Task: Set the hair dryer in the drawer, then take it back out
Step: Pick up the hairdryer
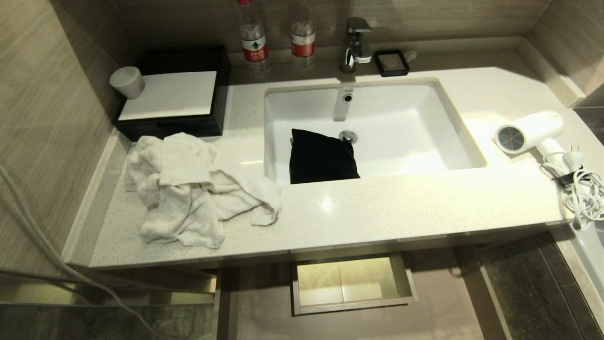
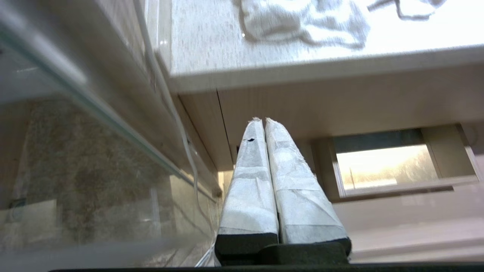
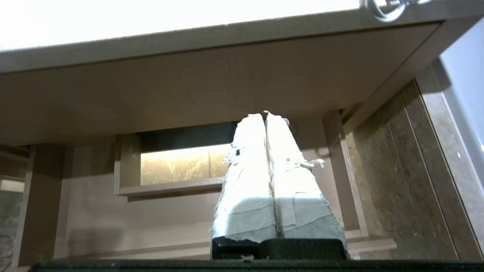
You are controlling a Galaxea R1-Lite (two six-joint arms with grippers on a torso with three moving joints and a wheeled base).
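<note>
Waiting on the countertop (image 1: 377, 208), well right of the sink (image 1: 465, 141), the hair dryer (image 1: 531, 131) lies untouched; below, the drawer (image 1: 351, 283) stands open to receive it. Left gripper (image 2: 261, 120) and right gripper (image 3: 264, 114) hang low with fingers pressed together.

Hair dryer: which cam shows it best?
Head view: the whole hair dryer lies on the countertop right of the sink, grille visible. Right wrist view catches only a loop of its cord; left wrist view shows none.
</note>
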